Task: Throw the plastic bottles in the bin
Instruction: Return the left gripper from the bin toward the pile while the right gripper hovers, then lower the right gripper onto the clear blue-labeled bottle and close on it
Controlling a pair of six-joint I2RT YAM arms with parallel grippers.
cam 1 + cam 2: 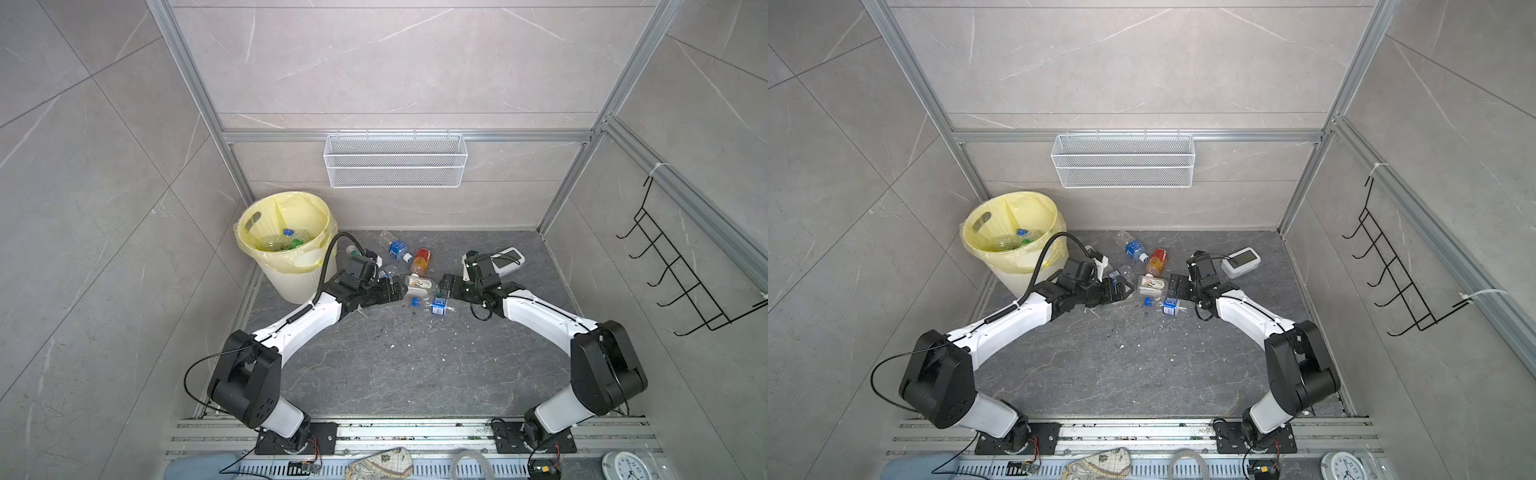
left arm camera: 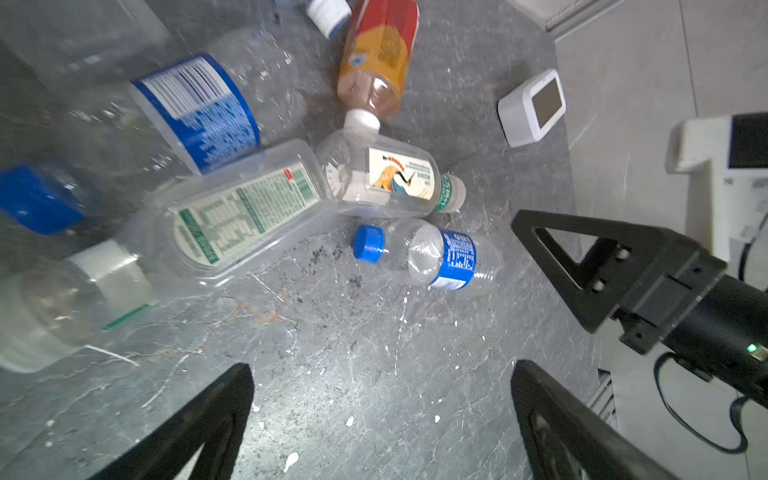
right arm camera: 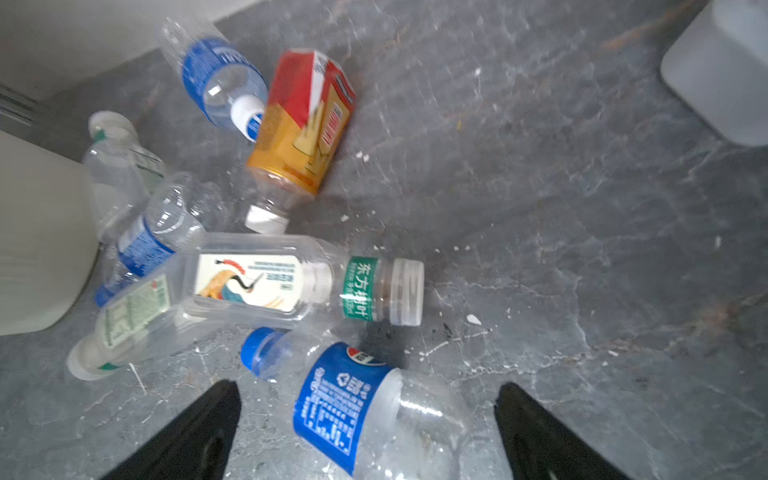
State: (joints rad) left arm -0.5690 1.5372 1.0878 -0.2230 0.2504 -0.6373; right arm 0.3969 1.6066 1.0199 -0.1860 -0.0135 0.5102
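Cream-white ribbed plastic makes up the bin (image 1: pixel 291 286), which stands at the left edge of the dark stone floor (image 1: pixel 395 365) in both top views. A yellow liner (image 1: pixel 291 208) is folded over its rim and a heap of bottles (image 1: pixel 286 243) lies inside. Other plastic bottles (image 1: pixel 397 248) lie in a loose cluster at mid-floor, just right of the bin: an orange-red bottle (image 1: pixel 420 262), a clear crane-label bottle (image 1: pixel 419 284) below it, and a small blue-label bottle (image 1: pixel 438 306) at lower right. The left gripper (image 2: pixel 382 370) hangs low at the cluster's left side, jaws spread wide over bare floor, holding nothing. The right gripper (image 3: pixel 370 388) faces it from the right, jaws likewise spread; in the right wrist view the small blue-label bottle lies between them, touching neither finger. A white clock (image 1: pixel 505 259) sits to the upper right of the cluster
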